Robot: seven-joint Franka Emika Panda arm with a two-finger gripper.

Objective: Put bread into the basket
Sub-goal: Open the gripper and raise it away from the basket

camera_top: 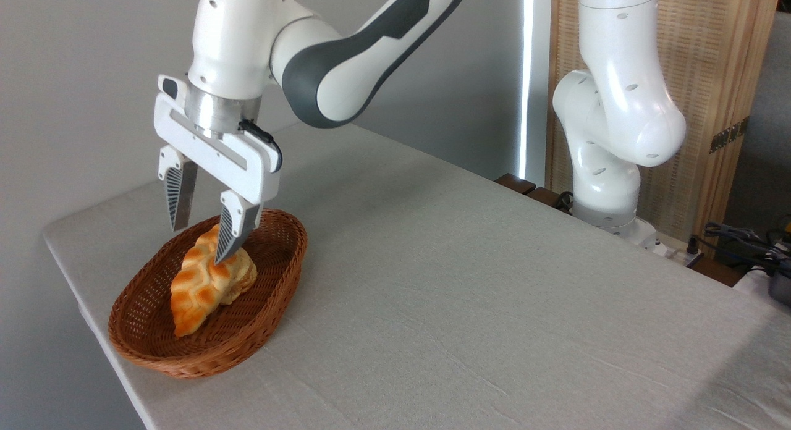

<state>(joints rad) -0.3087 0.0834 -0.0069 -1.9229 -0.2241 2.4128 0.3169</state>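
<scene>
The golden-orange braided bread [201,288] lies inside the reddish-brown wicker basket [154,349] at the table's near left corner, its pointed end toward the basket's front. Under its right side peeks a small pale bun [242,277]. My gripper [201,238] hangs just above the loaf's rear end, open, its ribbed fingers spread wide with nothing between them. The right finger's tip overlaps the loaf in the picture; whether it touches cannot be told.
The basket sits close to the left edge of the grey cloth-covered table [463,306]. The arm's white base [609,170] stands at the back right, before a wooden panel [710,78]. Cables [741,238] lie at the far right.
</scene>
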